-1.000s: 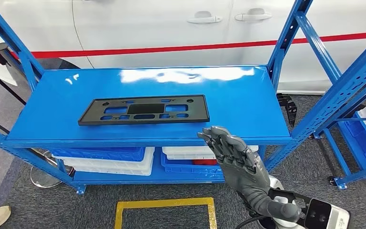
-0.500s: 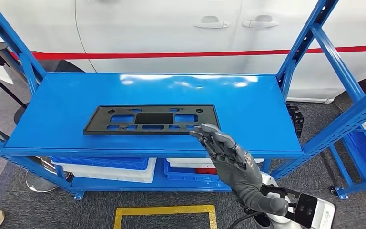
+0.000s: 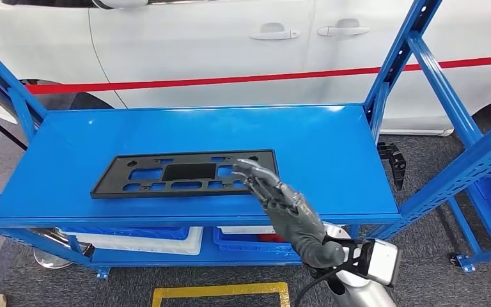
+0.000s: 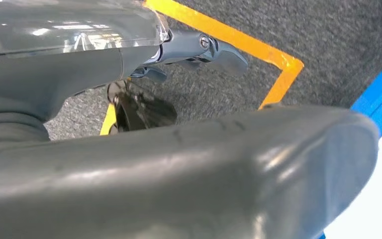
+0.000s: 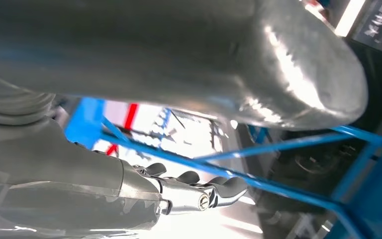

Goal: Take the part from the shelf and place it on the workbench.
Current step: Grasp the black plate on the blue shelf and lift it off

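Right hand (image 3: pixel 278 195) stretched forward over the blue metal shelf (image 3: pixel 332 153), palm up, fingers extended and slightly apart, holding nothing, fingertips (image 3: pixel 246 167) above the near right corner of one flat black plastic perforated part (image 3: pixel 182 173). Left hand (image 4: pixel 199 47): cannot tell

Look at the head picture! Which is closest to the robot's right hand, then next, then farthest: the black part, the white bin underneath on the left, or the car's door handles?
1. The black part, on the shelf; the right hand's fingertips overlap its right end.
2. The white bin, on the lower shelf, left of the hand.
3. The car's door handles, far behind the shelf.
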`<state>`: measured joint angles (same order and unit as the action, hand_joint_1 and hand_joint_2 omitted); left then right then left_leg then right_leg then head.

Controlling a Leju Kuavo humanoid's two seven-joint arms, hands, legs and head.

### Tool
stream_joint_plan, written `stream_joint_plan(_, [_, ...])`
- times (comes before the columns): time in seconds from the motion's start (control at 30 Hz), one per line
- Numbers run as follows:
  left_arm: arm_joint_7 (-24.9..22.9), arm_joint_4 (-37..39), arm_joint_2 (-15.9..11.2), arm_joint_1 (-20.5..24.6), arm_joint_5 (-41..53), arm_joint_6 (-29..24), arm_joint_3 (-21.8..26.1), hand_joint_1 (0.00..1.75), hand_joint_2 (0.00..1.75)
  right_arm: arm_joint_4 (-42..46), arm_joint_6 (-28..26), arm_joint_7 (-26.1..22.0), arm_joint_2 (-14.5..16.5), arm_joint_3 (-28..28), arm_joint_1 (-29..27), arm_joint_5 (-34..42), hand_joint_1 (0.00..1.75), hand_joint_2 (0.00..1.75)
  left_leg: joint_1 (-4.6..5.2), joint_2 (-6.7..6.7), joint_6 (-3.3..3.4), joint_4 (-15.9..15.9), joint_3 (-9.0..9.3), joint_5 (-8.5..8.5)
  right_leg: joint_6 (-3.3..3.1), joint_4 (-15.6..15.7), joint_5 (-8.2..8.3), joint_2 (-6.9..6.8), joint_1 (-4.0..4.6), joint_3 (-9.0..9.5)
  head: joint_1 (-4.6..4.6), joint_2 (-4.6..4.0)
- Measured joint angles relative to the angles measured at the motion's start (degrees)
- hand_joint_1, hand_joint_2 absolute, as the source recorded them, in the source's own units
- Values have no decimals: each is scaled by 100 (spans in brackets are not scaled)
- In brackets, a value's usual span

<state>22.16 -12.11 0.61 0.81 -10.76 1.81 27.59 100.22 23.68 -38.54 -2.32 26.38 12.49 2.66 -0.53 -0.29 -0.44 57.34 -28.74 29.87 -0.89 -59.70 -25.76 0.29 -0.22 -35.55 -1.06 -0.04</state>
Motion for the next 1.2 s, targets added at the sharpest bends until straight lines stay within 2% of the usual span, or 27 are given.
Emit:
stream_joint_plan(0.03, [-5, 0, 1, 6, -5, -15, 13, 0, 0, -57, -1, 9, 1, 49, 23, -3, 0, 0, -5, 1, -22, 98, -26, 57, -29, 25, -12, -1, -10, 36, -2, 0])
stream_joint_plan(0.07, [-10, 0, 2, 10, -11, -29, 27, 0, 0, -146, 2, 19, 2, 121, 53, -11, 0, 0, -10, 1, -46, 388, -168, 187, -64, 49, -35, -7, -18, 81, -3, 0])
stream_joint_plan(0.1, [-8, 0, 3, 2, -10, -42, 48, 0, 0, -320, 8, 61, 4, 245, 110, -27, 0, 0, -14, 2, -69, 835, -453, 291, -103, 69, -81, -10, -16, 156, -4, 0])
stream_joint_plan(0.13, [13, 0, 5, -16, 0, -50, 69, 0, 0, -585, 10, 149, 17, 421, 213, -52, 0, 0, -12, 2, -52, 928, -641, 130, -134, 82, -163, -6, -2, 276, -5, 0])
stream_joint_plan(0.17, [38, 0, 4, -34, 14, -50, 82, 0, 0, -827, 12, 238, 32, 569, 307, -75, 0, 44, 4, 1, -19, 910, -773, -61, -138, 84, -241, 1, 18, 369, -2, 0])
stream_joint_plan(0.2, [64, 0, 4, -50, 29, -47, 95, 0, 0, -1049, 9, 325, 49, 702, 403, -94, 0, 87, 25, 0, 23, 669, -785, -325, -128, 79, -310, 12, 38, 447, -1, 0])
stream_joint_plan(0.23, [85, 0, 4, -52, 42, -44, 99, 0, 0, -1194, -1, 386, 65, 786, 480, -107, 0, 131, 48, -2, 69, 269, -660, -557, -106, 77, -355, 13, 46, 490, 4, 0])
stream_joint_plan(0.27, [88, 0, 4, -50, 46, -42, 102, 0, 0, -1259, -10, 410, 72, 821, 519, -117, 0, 175, 67, -5, 86, 224, -640, -528, -85, 80, -365, 8, 44, 480, 7, 0])
stream_joint_plan(0.33, [86, 0, 7, -50, 69, -38, 106, 0, 0, -1398, -66, 496, 99, 909, 629, -195, 0, 175, 60, -1, 119, 141, -619, -516, -37, 88, -386, -1, 40, 477, 10, 0])
stream_joint_plan(0.4, [74, 0, 13, -52, 105, -39, 114, 0, 0, -1572, -206, 611, 152, 1041, 791, -390, 0, 175, 20, 11, 160, 53, -558, -527, 22, -82, -510, -5, 42, 410, 20, 0])
stream_joint_plan(0.43, [68, 0, 16, -47, 121, -40, 119, 0, 0, -1674, -316, 672, 181, 1123, 881, -533, 0, 175, 1, 17, 181, 20, -531, -529, 51, -332, -639, -7, 34, 286, 26, 0])
stream_joint_plan(0.5, [60, 0, 21, -25, 139, -46, 130, 0, 0, -1919, -766, 776, 242, 1315, 1052, -1076, 0, 175, -1, 18, 207, 12, -517, -516, 96, -1084, -928, -9, -3, -144, 31, 0])
stream_joint_plan(0.53, [57, 0, 27, -17, 143, -54, 136, 0, 0, -2073, -1163, 835, 283, 1427, 1137, -1524, 0, 175, -3, 15, 208, 15, -510, -504, 117, -1378, -983, -10, -27, -336, 31, 0])
stream_joint_plan(0.57, [55, 0, 34, -12, 153, -63, 145, 0, 0, -2246, -1656, 899, 338, 1547, 1227, -2058, 0, 175, -7, 13, 200, 20, -497, -490, 136, -1497, -931, -12, -51, -448, 31, 0])
stream_joint_plan(0.6, [56, 0, 44, -12, 164, -71, 157, 0, 0, -2422, -2161, 975, 404, 1663, 1324, -2581, 0, 175, -14, 11, 184, 29, -477, -472, 150, -1377, -762, -15, -72, -439, 32, 0])
stream_joint_plan(0.67, [69, 0, 69, -14, 207, -75, 182, 0, 0, -2792, -3105, 1152, 552, 1868, 1519, -3500, 0, 175, -26, 7, 133, 61, -430, -418, 163, -692, -307, -24, -107, -175, 32, 0])
stream_joint_plan(0.7, [81, 0, 80, -12, 238, -69, 190, 0, 0, -2972, -3508, 1259, 623, 1947, 1608, -3892, 0, 175, -23, 1, 101, 90, -422, -389, 154, -349, -165, -24, -105, -35, 32, 0])
stream_joint_plan(0.73, [94, 0, 87, -9, 274, -60, 194, 0, 0, -3153, -3868, 1368, 681, 2012, 1680, -4257, 0, 175, -17, -5, 68, 107, -424, -372, 137, -130, -101, -22, -100, 56, 27, 0])
stream_joint_plan(0.83, [114, 0, 98, -9, 386, -31, 204, 0, 0, -3691, -4738, 1652, 814, 2165, 1810, -5231, 0, 175, -26, -10, -40, 96, -431, -356, 38, -6, -109, -3, -68, 93, 20, 0])
stream_joint_plan(0.9, [109, 0, 107, -8, 440, -17, 211, 0, 0, -4029, -5096, 1830, 904, 2258, 1893, -5725, 0, 175, -48, -6, -101, 239, -480, -243, -40, 42, -90, 1, -78, 120, 18, 0])
stream_joint_plan(0.93, [103, 0, 108, -4, 460, -13, 217, 0, 0, -4175, -5211, 1921, 946, 2302, 1936, -5917, 0, 175, -54, -4, -122, 468, -580, -111, -71, 63, -83, -3, -86, 135, 15, 0])
stream_joint_plan(1.0, [87, 0, 108, 3, 480, -11, 229, 0, 0, -4433, -5388, 2104, 1010, 2386, 1989, -6257, 0, 175, -60, -2, -154, 1194, -930, 221, -110, 68, -93, -14, -72, 149, 11, 0])
stream_joint_plan(1.03, [81, 0, 107, 1, 482, -16, 234, 0, 0, -4546, -5468, 2197, 1030, 2429, 1997, -6420, 0, 175, -60, -2, -164, 1519, -1102, 323, -120, 66, -100, -17, -62, 153, 13, -1])
stream_joint_plan(1.07, [75, 0, 106, -5, 486, -21, 238, 0, 0, -4646, -5548, 2291, 1048, 2473, 1999, -6591, 0, 175, -61, -2, -168, 1678, -1200, 322, -128, 64, -108, -16, -53, 160, 13, -1])
stream_joint_plan(1.1, [72, 0, 106, -11, 492, -27, 241, 0, 0, -4729, -5620, 2378, 1069, 2514, 2002, -6754, 0, 175, -60, -1, -165, 1629, -1201, 215, -131, 62, -117, -11, -47, 171, 13, -1])
stream_joint_plan(1.13, [69, 0, 104, -16, 500, -32, 244, 0, 0, -4799, -5676, 2451, 1095, 2554, 2009, -6897, 0, 175, -60, -1, -155, 1364, -1094, 17, -128, 61, -128, -3, -44, 190, 13, -1])
stream_joint_plan(1.2, [68, 0, 98, -12, 524, -37, 256, 0, 0, -4904, -5723, 2542, 1164, 2615, 2037, -7082, 0, 175, -46, -2, -117, 590, -749, -362, -100, 55, -160, 11, -33, 224, 13, 0])
